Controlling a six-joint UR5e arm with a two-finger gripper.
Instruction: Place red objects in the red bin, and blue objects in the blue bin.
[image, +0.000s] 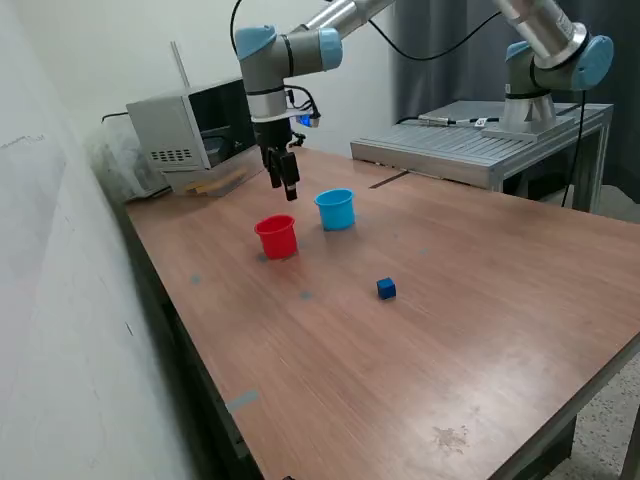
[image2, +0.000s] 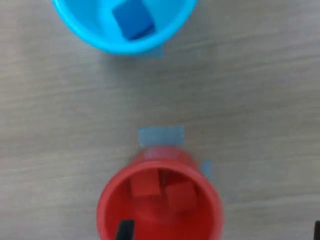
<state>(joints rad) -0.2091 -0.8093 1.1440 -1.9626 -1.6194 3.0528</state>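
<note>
A: Well, contents first. The red cup (image2: 159, 200) stands upright on the table (image: 480, 330), and the wrist view shows two red cubes (image2: 145, 184) (image2: 180, 194) lying side by side on its floor, touching or nearly so.

B: And the blue items?

A: One dark blue cube (image2: 132, 18) lies inside the light blue cup (image: 336, 209), which stands upright just beside the red cup, toward the exterior view's right and a little further back. A second blue cube (image: 386, 288) sits alone on the bare tabletop, well apart from both cups, nearer the camera and toward the exterior view's right.

B: Tool condition?

A: The gripper (image: 288, 186) hangs above the table, between the two cups and raised clear of their rims, fingers pointing down. Nothing shows between them. In the wrist view two dark fingertips appear at the frame's edge, one over the red cup and one at the far right; the jaws stand wide apart.

B: Surroundings?

A: Small patches of blue tape (image2: 161, 135) lie on the table beside the red cup. A grey box-shaped device (image: 185, 128) sits at the far end of the table.
</note>
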